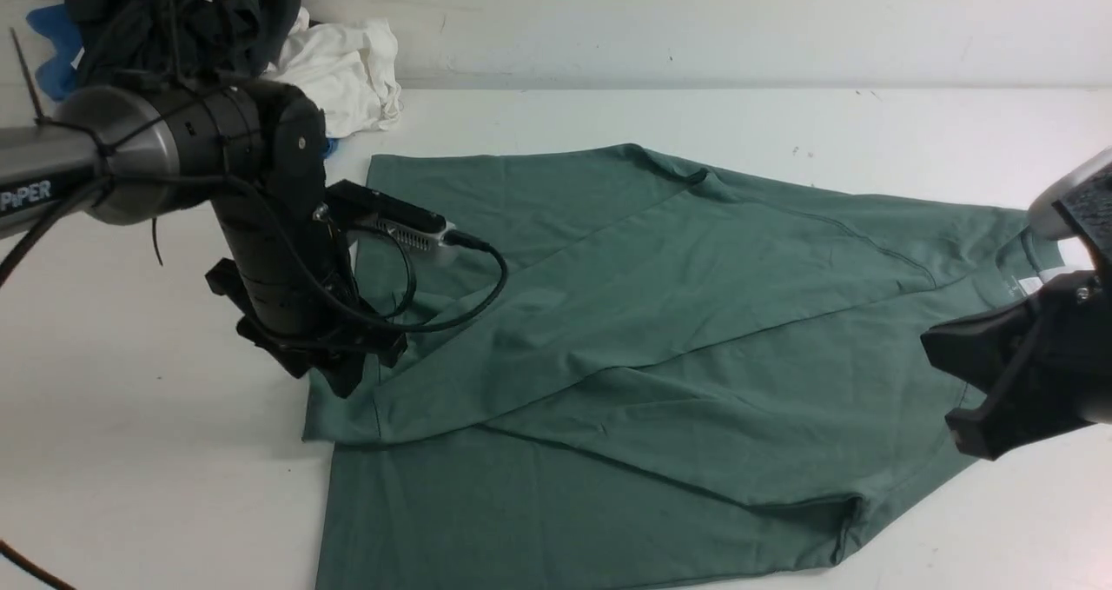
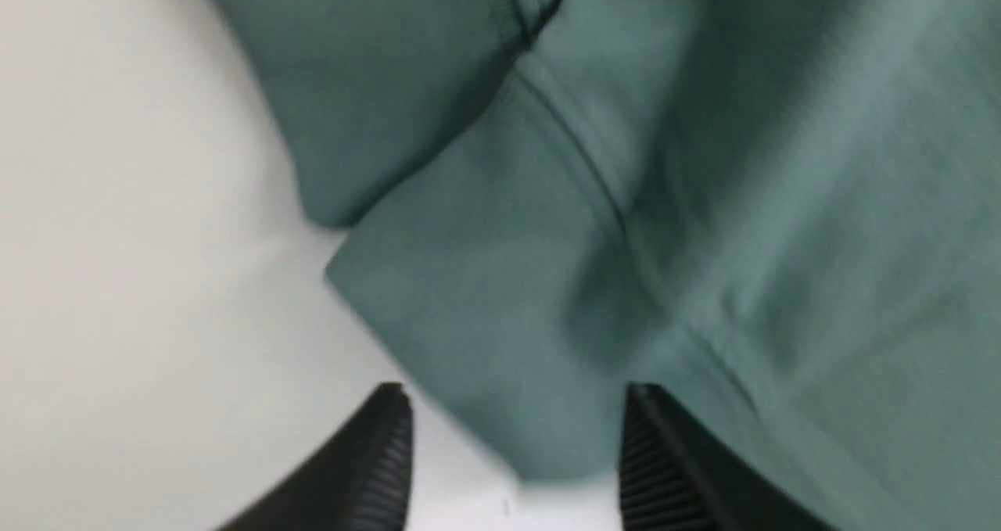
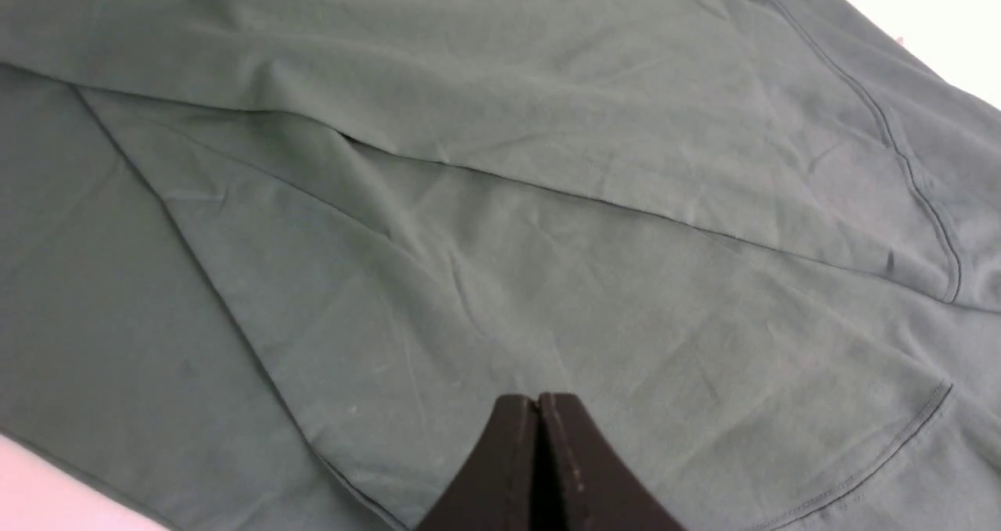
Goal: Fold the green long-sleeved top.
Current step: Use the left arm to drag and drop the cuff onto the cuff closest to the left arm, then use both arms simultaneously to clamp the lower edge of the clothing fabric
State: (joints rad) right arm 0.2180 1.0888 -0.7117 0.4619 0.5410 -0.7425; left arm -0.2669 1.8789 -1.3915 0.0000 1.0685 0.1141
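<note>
Lying spread across the white table (image 1: 695, 116), the green top (image 1: 660, 312) fills most of the middle. Its neck points to the robot's right and its hem to the left. Both sleeves are folded in over the body, one crossing the other on a slant.

The left gripper (image 1: 343, 373) hangs at the top's left edge, right over a sleeve end. From the left wrist camera, that gripper (image 2: 512, 406) has its jaws wide apart. The sleeve end (image 2: 469, 320) lies in the gap between the ribbed fingers (image 2: 383, 453). The picture is blurred, so I can't say whether either finger touches the cloth, but nothing is pinched.

The right gripper (image 1: 943, 381) sits at the far right, just beside the neck, where a small white label (image 1: 1029, 286) shows. Seen from its own wrist camera, the right gripper (image 3: 538, 406) has its jaws pressed tight together with nothing between them, over the smooth green fabric.

At the back left corner, against the wall, sits a heap of other clothes: black (image 1: 174, 8), white (image 1: 343, 69) and a bit of blue (image 1: 52, 38), apart from the top.
</note>
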